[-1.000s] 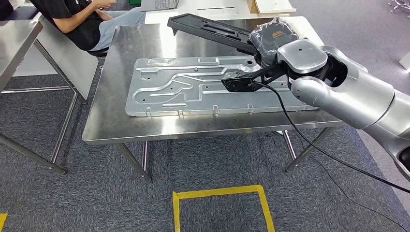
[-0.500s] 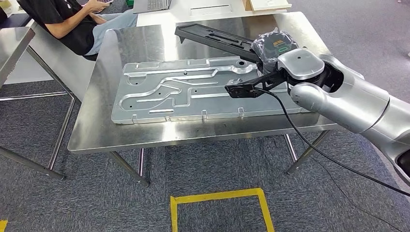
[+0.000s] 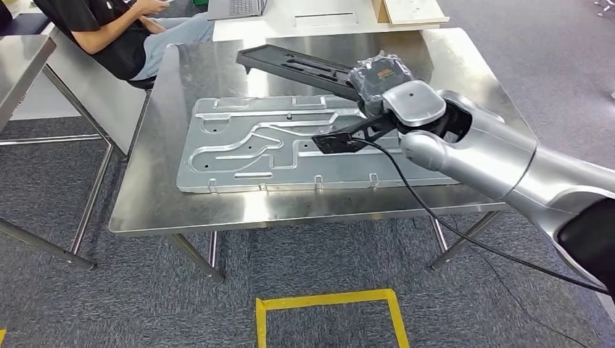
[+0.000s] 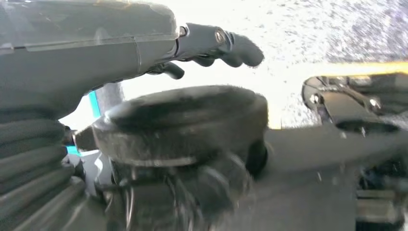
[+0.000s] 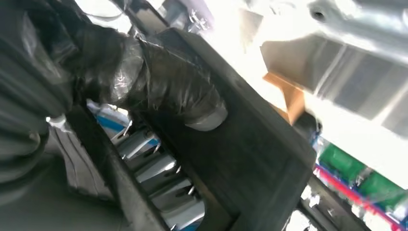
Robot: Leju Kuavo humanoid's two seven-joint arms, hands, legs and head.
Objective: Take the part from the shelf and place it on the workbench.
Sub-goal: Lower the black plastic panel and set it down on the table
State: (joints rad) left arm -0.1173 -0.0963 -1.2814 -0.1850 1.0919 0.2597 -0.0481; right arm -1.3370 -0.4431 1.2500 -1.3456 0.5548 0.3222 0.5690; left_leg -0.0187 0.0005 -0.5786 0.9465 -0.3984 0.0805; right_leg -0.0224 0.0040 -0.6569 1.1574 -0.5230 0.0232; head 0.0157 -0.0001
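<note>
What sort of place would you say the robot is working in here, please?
Probably a workshop or factory test area: a stainless steel workbench carries a stamped sheet-metal panel, yellow floor tape marks a standing spot on grey carpet, and the right hand holds a long black plastic part over the bench.

A steel bench [image 3: 217, 210] stands on grey carpet floor [image 3: 145, 304]. A large stamped metal panel [image 3: 254, 145] lies flat along its near edge, reaching from near the left edge toward the right.
</note>
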